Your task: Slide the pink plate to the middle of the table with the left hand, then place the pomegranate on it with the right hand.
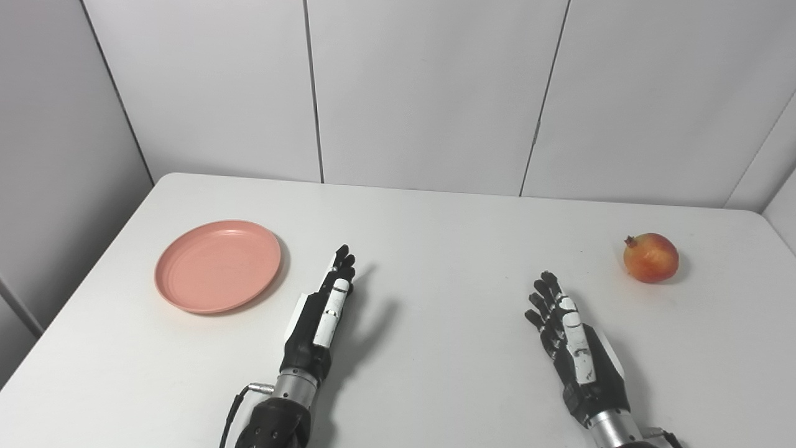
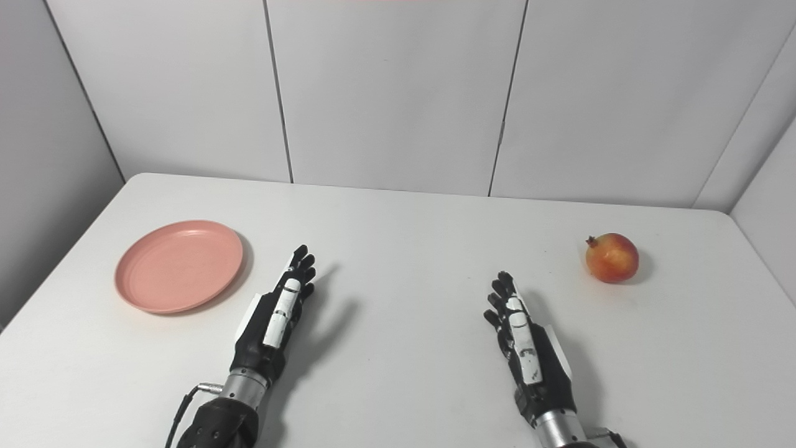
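Pink plate (image 1: 217, 266) flat near left edge of white table (image 1: 435, 249), empty. Pomegranate (image 1: 651, 257) near right edge, well apart from plate. Left hand (image 1: 320, 311) just right of plate, not touching, fingers straight, holding nothing. Right hand (image 1: 572, 339) near front edge, left of pomegranate, fingers spread, empty. Table middle bare between hands.

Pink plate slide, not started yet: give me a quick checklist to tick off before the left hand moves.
1. Plate empty, flat on the table: ok.
2. Left hand open, holding nothing: ok.
3. Left hand touching the plate: not ok, apart, to its right.
4. Path from plate to table middle free of things: ok.
5. Right hand open, short of the pomegranate: ok.
6. Pomegranate at rest on the table's right side: ok.
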Available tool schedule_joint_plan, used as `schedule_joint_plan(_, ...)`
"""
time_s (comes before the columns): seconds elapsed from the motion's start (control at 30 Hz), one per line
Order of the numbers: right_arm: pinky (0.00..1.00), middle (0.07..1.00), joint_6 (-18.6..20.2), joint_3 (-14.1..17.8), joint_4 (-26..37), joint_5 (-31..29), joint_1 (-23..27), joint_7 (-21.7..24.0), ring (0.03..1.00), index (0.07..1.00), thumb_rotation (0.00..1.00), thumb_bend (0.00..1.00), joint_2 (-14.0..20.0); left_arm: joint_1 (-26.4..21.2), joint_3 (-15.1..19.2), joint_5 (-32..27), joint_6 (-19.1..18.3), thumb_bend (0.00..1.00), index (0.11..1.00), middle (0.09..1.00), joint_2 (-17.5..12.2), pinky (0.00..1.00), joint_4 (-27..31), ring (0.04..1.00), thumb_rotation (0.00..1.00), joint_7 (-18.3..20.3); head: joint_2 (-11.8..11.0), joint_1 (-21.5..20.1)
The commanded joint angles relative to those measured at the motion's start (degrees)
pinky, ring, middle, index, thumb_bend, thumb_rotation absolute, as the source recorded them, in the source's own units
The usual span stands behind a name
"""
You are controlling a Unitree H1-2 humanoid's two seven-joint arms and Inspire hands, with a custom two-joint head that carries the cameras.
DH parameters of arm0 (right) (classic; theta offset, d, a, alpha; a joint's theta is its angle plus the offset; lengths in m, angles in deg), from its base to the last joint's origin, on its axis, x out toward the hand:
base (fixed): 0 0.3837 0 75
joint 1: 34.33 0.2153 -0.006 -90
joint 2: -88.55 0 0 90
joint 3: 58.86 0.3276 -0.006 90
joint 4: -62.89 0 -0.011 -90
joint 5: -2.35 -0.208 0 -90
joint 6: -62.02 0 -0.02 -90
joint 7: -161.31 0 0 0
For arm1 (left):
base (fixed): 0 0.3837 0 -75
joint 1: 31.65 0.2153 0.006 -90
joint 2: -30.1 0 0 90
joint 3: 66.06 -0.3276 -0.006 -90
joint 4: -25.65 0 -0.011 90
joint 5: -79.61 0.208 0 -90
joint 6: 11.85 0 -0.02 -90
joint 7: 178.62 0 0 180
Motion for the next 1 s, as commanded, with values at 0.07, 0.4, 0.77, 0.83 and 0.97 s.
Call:
schedule_joint_plan(0.07, 1.00, 1.000, -1.37, 0.28, -0.06, 0.08, 0.89, -0.15, 1.000, 1.000, 1.00, 0.45, 0.07, 0.41, 0.06, -0.42, 0.43, 0.40, 1.000, 1.000, 0.26, 1.00, -1.43, 0.992, 1.00, 0.32, -0.05, 0.12)
schedule_joint_plan(0.4, 1.00, 1.000, -1.37, 0.21, -0.06, 0.08, 0.90, 0.01, 1.000, 1.000, 1.00, 0.46, 0.21, 0.34, 0.15, -0.59, 0.71, 0.40, 1.000, 1.000, 0.41, 1.00, -1.64, 0.990, 1.00, 0.27, -0.09, 0.13)
schedule_joint_plan(0.77, 1.00, 1.000, -1.78, 0.25, -0.72, 0.14, 1.10, 0.04, 1.000, 1.000, 1.00, 0.46, 0.21, 0.27, 0.12, -0.71, 0.97, 0.39, 1.000, 1.000, 0.31, 1.00, -1.88, 0.995, 1.00, 0.50, -0.27, 0.13)
schedule_joint_plan(0.83, 1.00, 1.000, -1.84, 0.28, -0.86, 0.27, 1.15, -0.05, 1.000, 1.000, 1.00, 0.46, 0.21, 0.22, 0.10, -0.69, 1.20, 0.39, 1.000, 1.000, 0.33, 1.00, -2.05, 0.994, 1.00, 0.50, -0.49, 0.40)
schedule_joint_plan(0.97, 1.00, 1.000, -2.27, 0.49, -1.50, 0.07, 1.28, 0.29, 1.000, 1.000, 1.00, 0.46, 0.65, 0.09, -0.31, 0.08, 1.05, 0.40, 1.000, 1.000, 0.61, 1.00, -2.57, 0.991, 1.00, 0.16, -1.40, 2.50)
